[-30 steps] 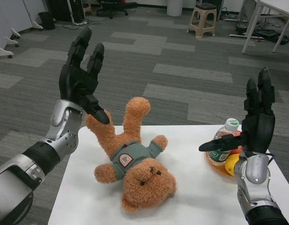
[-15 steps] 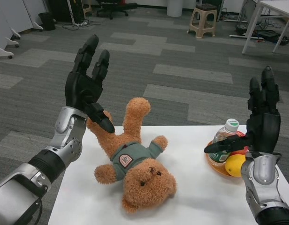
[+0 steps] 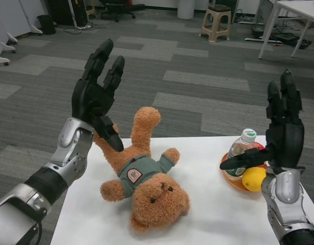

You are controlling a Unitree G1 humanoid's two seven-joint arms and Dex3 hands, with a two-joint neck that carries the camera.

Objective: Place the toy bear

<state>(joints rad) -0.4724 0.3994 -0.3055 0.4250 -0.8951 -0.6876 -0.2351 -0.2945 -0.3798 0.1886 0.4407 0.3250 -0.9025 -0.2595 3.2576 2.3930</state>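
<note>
White tabletop [image 3: 208,204] is your work surface. Your left hand [image 3: 96,97] is raised, fingers spread and holding nothing; the toy bear [image 3: 144,178] lies on its back at 5 o'clock below, one leg just beside the thumb. Your right hand [image 3: 282,132], also spread, hovers at 3 o'clock over the bottle [image 3: 238,155] and lemon [image 3: 254,178].
</note>
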